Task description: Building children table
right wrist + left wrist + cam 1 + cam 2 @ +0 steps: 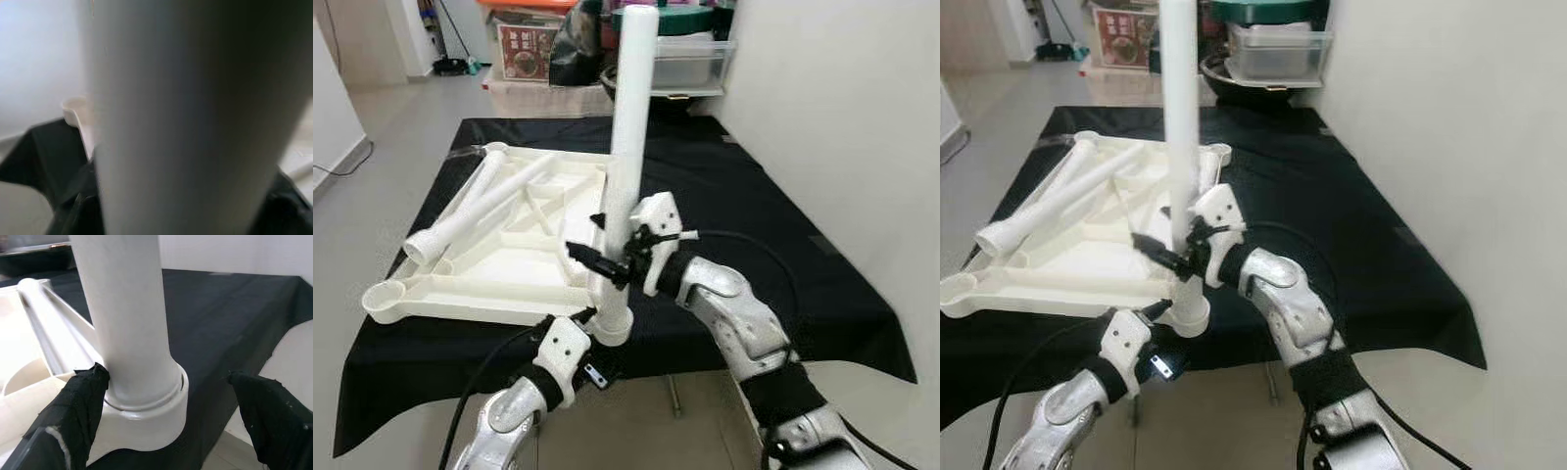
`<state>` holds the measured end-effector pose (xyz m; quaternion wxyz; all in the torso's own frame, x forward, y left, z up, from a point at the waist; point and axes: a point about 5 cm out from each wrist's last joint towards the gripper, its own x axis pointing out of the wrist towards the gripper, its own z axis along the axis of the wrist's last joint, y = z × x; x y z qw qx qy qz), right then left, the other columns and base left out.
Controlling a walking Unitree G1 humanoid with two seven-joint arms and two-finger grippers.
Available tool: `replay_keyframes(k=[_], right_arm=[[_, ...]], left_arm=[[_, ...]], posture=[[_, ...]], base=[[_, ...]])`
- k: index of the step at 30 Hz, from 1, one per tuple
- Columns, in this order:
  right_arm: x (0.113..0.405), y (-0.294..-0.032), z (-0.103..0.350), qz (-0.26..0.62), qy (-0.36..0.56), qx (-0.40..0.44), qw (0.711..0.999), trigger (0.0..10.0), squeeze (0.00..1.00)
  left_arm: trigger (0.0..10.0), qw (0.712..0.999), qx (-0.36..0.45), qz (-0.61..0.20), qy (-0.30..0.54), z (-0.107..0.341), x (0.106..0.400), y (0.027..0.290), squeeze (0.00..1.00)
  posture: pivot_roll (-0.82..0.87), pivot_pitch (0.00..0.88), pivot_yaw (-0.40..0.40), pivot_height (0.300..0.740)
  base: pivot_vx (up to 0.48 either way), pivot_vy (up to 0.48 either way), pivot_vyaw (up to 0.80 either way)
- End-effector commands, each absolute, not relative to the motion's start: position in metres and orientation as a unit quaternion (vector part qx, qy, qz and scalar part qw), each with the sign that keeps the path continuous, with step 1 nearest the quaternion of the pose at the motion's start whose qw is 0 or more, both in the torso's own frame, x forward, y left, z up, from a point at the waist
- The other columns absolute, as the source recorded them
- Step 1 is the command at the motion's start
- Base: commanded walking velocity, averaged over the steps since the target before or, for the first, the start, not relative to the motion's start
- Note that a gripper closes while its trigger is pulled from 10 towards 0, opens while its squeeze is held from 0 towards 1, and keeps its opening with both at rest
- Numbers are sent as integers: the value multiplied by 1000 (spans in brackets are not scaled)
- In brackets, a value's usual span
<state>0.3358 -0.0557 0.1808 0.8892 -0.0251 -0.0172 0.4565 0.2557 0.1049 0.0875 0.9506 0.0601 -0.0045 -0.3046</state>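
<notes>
Children's table top (524, 279), a white moulded plastic slab lying upside down, fills the centre-left of the left eye view, its ribbed underside facing up and a round socket at each corner. One white table leg (625, 166) stands upright in the near corner socket (610, 328) at lower centre; two loose legs (470, 206) lie slantwise across the ribs toward the upper left, and an empty socket (384, 296) shows at the left edge.

The upright leg looks like a hollow plastic tube: light, stiff and smooth, so probably slippery under hard fingers. It is tall, so a hold low on the shaft would give the best control for pressing or twisting it home; a high hold would lever the socket. The top seems rigid but thin-ribbed, best steadied at a corner rather than by a rib.

The right end effector (607, 257) is closed around the leg's lower shaft, just above the socket, at frame centre; in the right wrist view the tube crowds the lens. The left end effector (161, 426) sits at lower centre under the surface edge, its fingers (80, 406) spread open either side of the socket collar, one pad touching the collar, the other apart from it.

Everything rests on a surface draped in black cloth (754, 225). Beyond it, at the top of the frame, stand stacked plastic storage bins (690, 59) and a printed carton (527, 49); a pale wall (862, 127) fills the right side.
</notes>
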Motion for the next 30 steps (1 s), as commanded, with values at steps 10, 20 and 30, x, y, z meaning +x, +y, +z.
replay_keyframes(k=[10,20,30], right_arm=[[379,-137,151,1,92,17,996,0,0],[354,-82,164,62,36,60,996,10000,0],[356,-79,203,140,-33,69,987,10000,0]], left_arm=[[10000,950,63,-305,0,84,251,105,0],[10000,948,63,-313,1,84,251,102,0],[10000,948,65,-313,4,82,253,106,0]], posture=[[66,0,-87,740],[44,0,-62,740],[36,0,-65,740]], base=[[0,0,0],[0,0,0],[0,0,0]])
